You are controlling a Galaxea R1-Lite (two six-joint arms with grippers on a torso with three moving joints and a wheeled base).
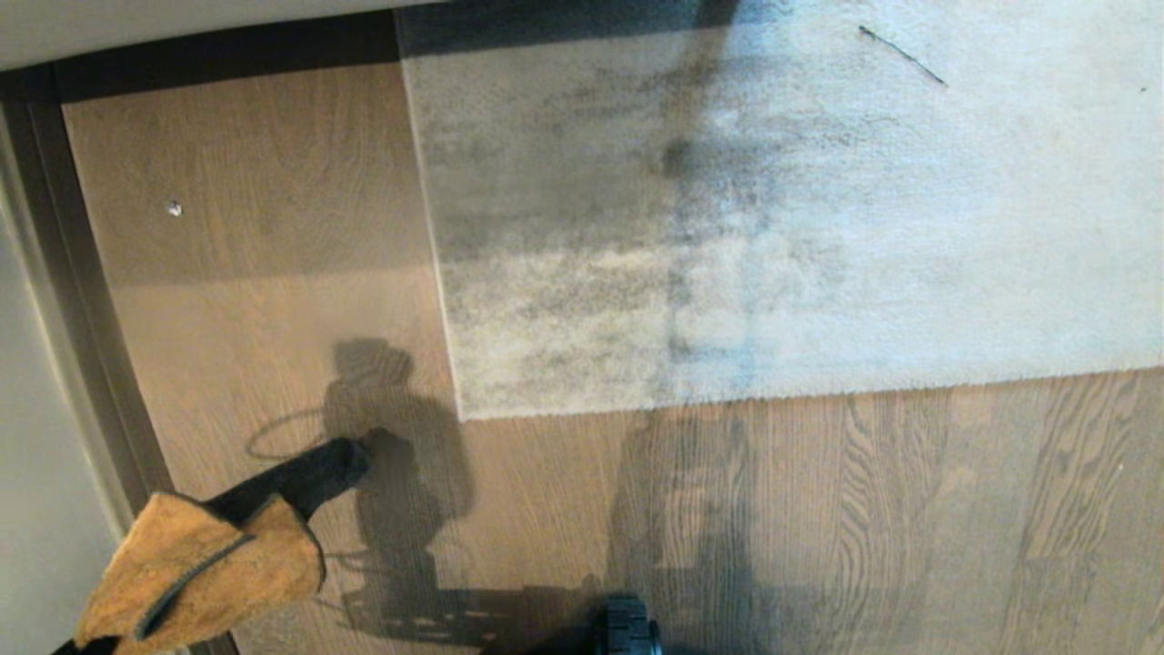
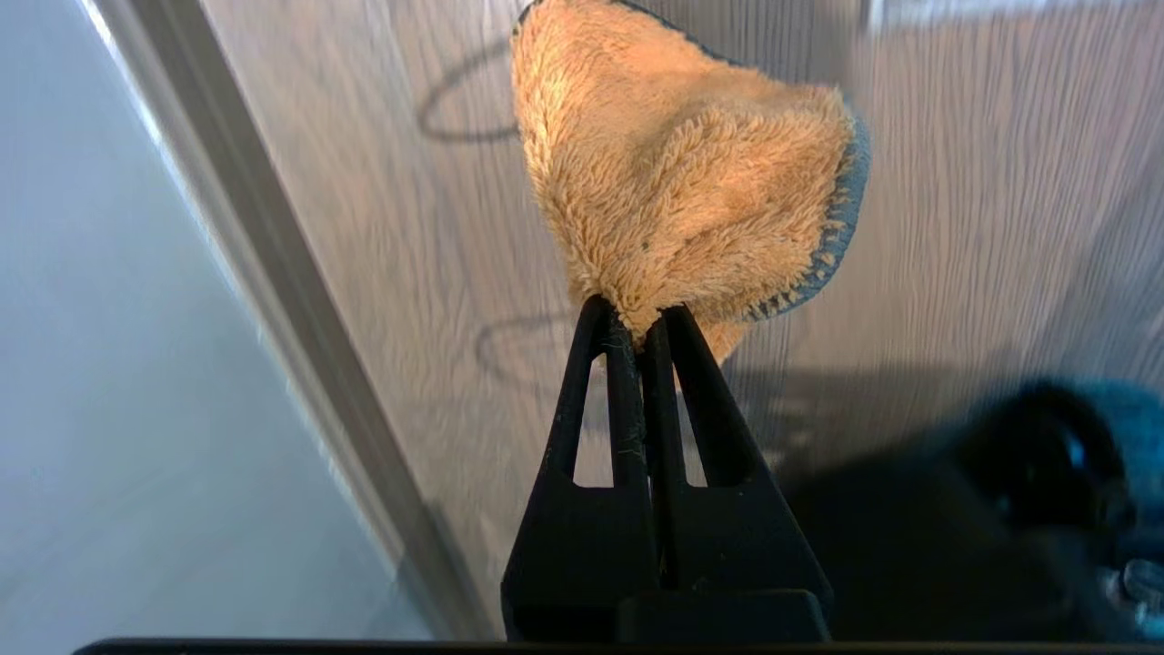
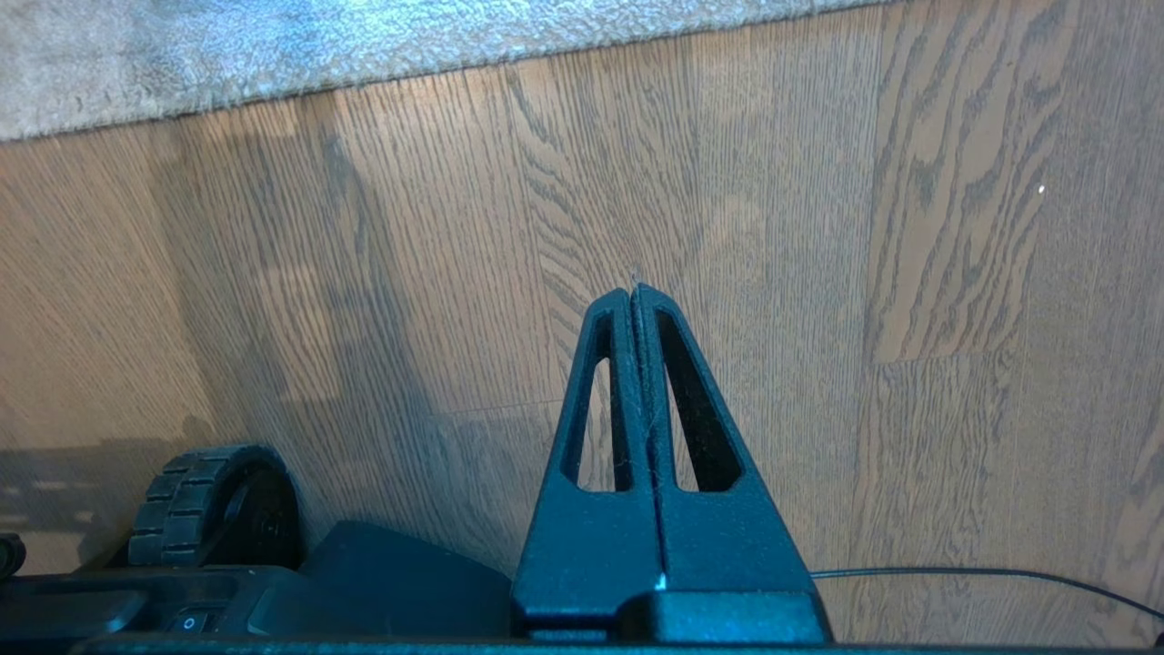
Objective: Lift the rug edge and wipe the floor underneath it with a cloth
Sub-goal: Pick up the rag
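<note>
Left pincer [image 2: 642, 318]: pinching the cloth [image 2: 673, 173], held above the floor [image 1: 273, 300] near the skirting [image 1: 82, 300].
Right pincer [image 3: 634, 293]: pressed together, empty, over bare floor beside the robot's wheel [image 3: 214, 505].
Rug edge [image 1: 446, 300]: lying flat, corner well apart from the cloth.

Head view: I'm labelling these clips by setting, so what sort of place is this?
Probably a room in a home: brown wood-grain plank floor, a large grey mottled rug lying flat on it, and a dark skirting strip along a pale wall.
</note>
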